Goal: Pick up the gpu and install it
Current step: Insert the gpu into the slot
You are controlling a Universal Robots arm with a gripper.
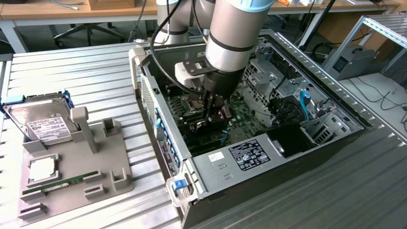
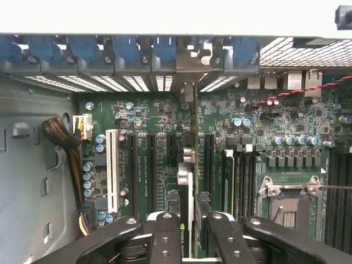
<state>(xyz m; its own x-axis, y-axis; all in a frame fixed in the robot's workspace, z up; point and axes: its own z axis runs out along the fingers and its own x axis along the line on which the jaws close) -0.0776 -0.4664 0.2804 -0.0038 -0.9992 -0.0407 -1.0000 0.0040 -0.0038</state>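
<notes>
Deep inside the open black computer case [image 1: 273, 167], the gripper [image 2: 190, 234] clamps the thin black GPU card [image 2: 196, 143] edge-on above the motherboard slots [image 2: 148, 165]; seating remains unconfirmed.

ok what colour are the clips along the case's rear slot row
Blue. The clips show best in the wrist view, lined up above the motherboard.
</notes>
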